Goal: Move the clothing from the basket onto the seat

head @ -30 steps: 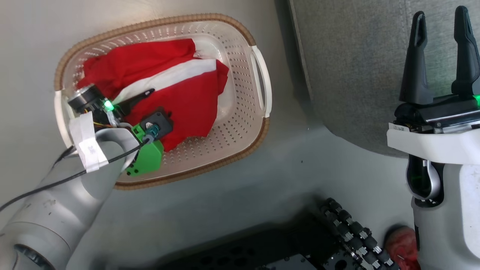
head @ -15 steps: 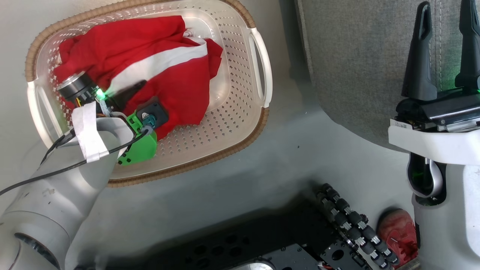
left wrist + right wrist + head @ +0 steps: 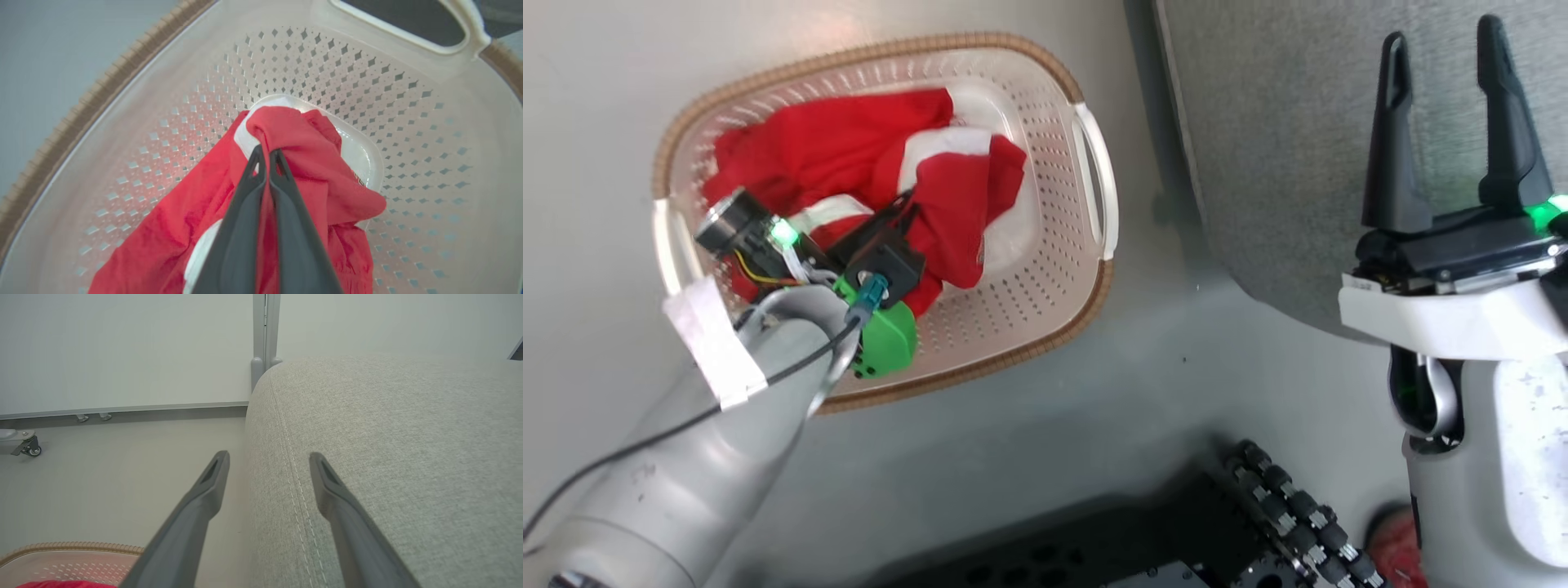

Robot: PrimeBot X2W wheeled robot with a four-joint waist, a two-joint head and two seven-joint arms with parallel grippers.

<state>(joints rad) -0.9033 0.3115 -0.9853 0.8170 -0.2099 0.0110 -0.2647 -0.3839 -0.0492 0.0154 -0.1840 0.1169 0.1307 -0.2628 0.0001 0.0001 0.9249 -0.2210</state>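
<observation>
The cream basket [image 3: 1045, 269] stands on the floor at the left of the head view, holding the red clothing [image 3: 849, 155] with its white stripe. My left gripper [image 3: 905, 208] reaches into it and is shut on a bunched fold of the red cloth. The left wrist view shows the two fingers pressed together at the gripper's tip [image 3: 267, 152], with the clothing [image 3: 302, 139] draped over them and the basket's perforated wall [image 3: 327, 65] behind. My right gripper [image 3: 1441, 31] hangs open and empty over the edge of the light-grey seat [image 3: 1282, 122].
The robot's black base [image 3: 1135, 531] and a wheel with rollers fill the bottom of the head view. In the right wrist view the seat [image 3: 388, 437] lies right, bare floor left, a pale wall panel and a caster [image 3: 28, 447] behind, and the basket rim [image 3: 73, 547] is low left.
The head camera has shifted. The left gripper has closed on the red cloth and gathered it, so the white stripe is now crumpled. The right gripper stays open.
</observation>
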